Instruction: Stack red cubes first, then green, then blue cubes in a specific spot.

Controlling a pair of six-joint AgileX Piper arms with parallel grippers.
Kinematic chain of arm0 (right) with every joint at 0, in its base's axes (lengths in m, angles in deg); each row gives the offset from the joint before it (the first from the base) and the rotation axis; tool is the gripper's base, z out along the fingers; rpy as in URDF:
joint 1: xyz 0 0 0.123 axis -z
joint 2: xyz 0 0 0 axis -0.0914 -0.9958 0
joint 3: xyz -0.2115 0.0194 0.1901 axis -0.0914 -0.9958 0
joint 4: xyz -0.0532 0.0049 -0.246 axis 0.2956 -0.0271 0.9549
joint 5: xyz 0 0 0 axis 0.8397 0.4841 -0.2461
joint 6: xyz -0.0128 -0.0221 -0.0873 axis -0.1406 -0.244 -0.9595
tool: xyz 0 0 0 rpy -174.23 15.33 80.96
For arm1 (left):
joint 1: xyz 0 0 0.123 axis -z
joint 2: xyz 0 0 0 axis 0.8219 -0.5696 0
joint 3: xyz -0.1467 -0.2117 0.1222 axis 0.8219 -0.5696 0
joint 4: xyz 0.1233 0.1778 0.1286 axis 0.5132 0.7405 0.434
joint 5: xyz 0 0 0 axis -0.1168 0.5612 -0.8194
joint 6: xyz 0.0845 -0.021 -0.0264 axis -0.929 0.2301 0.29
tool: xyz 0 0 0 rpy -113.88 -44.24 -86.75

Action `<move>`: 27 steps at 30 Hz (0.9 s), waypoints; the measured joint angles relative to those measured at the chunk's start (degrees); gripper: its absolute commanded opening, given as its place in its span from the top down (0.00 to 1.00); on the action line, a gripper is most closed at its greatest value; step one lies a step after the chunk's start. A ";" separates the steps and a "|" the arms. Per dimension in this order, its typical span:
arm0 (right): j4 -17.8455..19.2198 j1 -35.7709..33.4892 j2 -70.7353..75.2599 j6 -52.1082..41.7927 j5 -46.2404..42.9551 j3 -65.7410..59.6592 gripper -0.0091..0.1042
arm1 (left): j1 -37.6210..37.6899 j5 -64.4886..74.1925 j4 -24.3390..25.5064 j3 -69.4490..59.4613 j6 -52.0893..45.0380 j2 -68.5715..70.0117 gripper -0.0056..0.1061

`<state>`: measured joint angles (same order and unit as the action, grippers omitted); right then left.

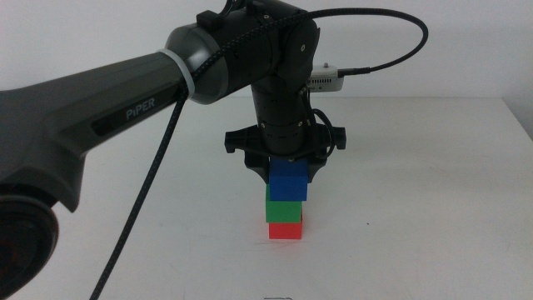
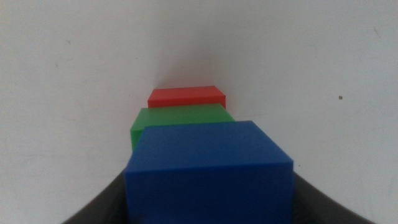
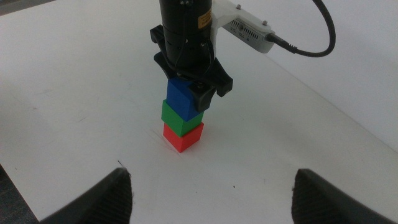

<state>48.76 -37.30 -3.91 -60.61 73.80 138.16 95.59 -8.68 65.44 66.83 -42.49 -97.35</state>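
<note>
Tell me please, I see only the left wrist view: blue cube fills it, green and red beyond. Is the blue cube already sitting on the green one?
Observer: In the middle view the blue cube sits on top of the green cube, with the left gripper closed on it from above.
Operator: And is the green one square on the red one?
Observer: The green cube rests on the red cube, shifted slightly to one side; the red cube stands on the table.
Operator: Where is the other arm?
Observer: The right gripper waits apart from the stack, jaws open wide, holding nothing.
</note>
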 measured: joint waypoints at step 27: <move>0.00 0.00 0.00 0.00 0.00 0.00 0.34 | 0.00 -0.07 1.20 0.05 -4.02 3.83 0.11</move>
<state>48.76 -37.30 -3.91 -60.61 73.80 138.16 95.59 -8.75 66.64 66.88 -46.51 -93.53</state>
